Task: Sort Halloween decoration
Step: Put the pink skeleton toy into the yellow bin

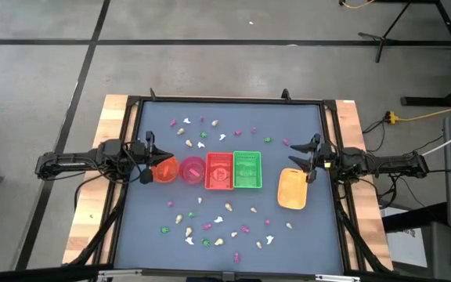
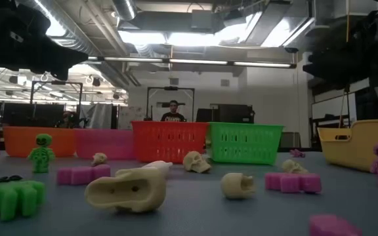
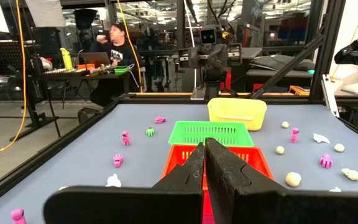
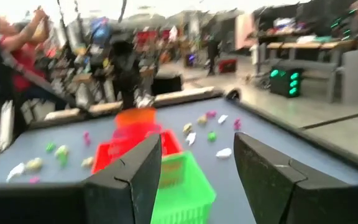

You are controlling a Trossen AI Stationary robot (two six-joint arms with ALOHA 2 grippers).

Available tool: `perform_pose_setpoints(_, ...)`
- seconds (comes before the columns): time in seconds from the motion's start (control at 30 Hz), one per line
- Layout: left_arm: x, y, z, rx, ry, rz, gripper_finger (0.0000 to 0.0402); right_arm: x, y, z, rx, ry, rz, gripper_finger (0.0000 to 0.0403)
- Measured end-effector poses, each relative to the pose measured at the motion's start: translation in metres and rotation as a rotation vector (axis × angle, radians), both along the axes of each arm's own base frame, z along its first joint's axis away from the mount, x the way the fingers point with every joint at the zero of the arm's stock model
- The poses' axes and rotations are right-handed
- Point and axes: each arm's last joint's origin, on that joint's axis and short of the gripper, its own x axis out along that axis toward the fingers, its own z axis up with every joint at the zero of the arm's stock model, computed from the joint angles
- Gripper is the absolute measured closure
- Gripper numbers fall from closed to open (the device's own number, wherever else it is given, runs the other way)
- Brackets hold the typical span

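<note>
Dozens of trinkets [image 1: 207, 225] lie loose on the tabletop [image 1: 131, 211] in two bands, one on each side of the row of containers, and we see none inside a container yet. So we judge the sorting barely begun, or at its very start.

The row runs orange bowl [image 1: 164, 170], pink bowl [image 1: 192, 170], red basket [image 1: 219, 171], green basket [image 1: 247, 170], with a yellow bin [image 1: 292, 189] apart toward the right arm.

The left gripper [image 1: 149, 159] hangs at the orange bowl's end of the row, fingers pressed together on nothing we can see. The right gripper [image 1: 312, 157] hovers just beside the yellow bin, fingers half open, nothing between them.

For the pick, we would send the right gripper to a piece lying alone, such as the pink one [image 1: 286, 142] near it. The pieces are tiny and low, so the fingers must come almost to the surface and straddle one piece only. Clusters risk a double grab or a scatter. We would match colour to container: pink, green, and cream-yellow pieces each have a like-coloured home.

Surface: dark blue-grey mat, flat, framed by black rails on a wooden base. From table height we see a cream skull [image 2: 196, 160] and a green skeleton [image 2: 42, 152].

Room: open workshop, concrete floor, ceiling lights. A person [image 3: 114, 38] sits at a far bench.
</note>
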Motion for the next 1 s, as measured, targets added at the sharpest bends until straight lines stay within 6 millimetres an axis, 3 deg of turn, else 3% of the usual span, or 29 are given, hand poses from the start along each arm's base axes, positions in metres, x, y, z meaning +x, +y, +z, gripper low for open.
perform_pose_setpoints(0.2, 0.0, 0.0, 0.0, 0.0, -0.001, 0.0, 0.0401, -0.003, -0.003, 0.012, 0.016, -0.112, -0.116, 0.0203)
perform_pose_setpoints(0.6, 0.0, 0.0, 0.0, 0.001, 0.0, 0.0, 0.0401, -0.006, -0.012, 0.043, 0.021, -0.099, -0.477, 0.0203)
perform_pose_setpoints(0.8, 0.0, 0.0, 0.0, 0.001, -0.001, 0.0, 0.0401, 0.001, -0.017, 0.041, 0.008, -0.029, -0.579, 0.0203)
perform_pose_setpoints(1.0, 0.0, 0.0, 0.0, 0.001, -0.001, 0.0, 0.0401, 0.012, -0.035, 0.03, 0.068, 0.034, -0.631, 0.0204)
